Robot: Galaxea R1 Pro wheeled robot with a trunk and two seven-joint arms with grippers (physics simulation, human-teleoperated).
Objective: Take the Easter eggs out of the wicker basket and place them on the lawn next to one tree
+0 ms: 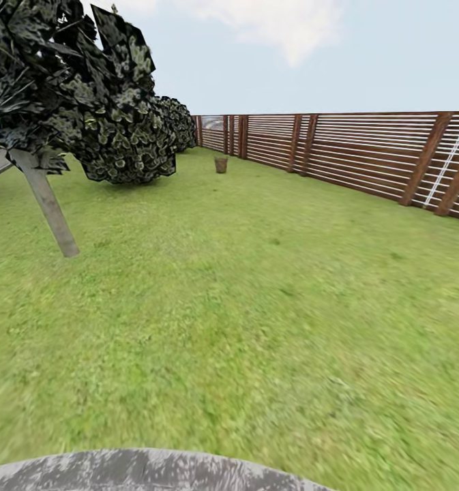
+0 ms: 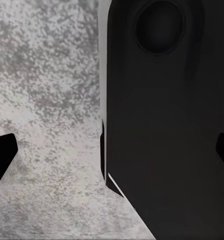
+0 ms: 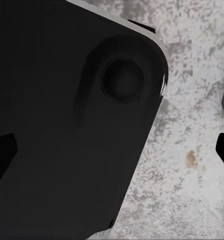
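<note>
We stood at the edge of the grey stone patio (image 1: 140,470), whose curved rim filled the bottom of the head view, and looked out over the lawn (image 1: 256,307). The wicker basket (image 1: 221,164) sat far off in the upper middle of that frame, small and brown, just left of centre and close to the slatted wooden fence (image 1: 365,153). It lay almost straight ahead, so we judged the coming move to be a long drive forward across the grass, not a reach; neither arm was meaningfully nearer. We could not make out any eggs at that range.

The tree (image 1: 48,204) with the pale leaning trunk stood at the left of the frame, much nearer to us than the basket, with a bush (image 1: 130,146) behind it.

In the left wrist view, the left gripper (image 2: 114,150) showed dark fingertips at both side edges, spread apart and holding nothing. The right gripper (image 3: 114,152) looked the same in its own view, fingers wide and empty, over speckled paving.
</note>
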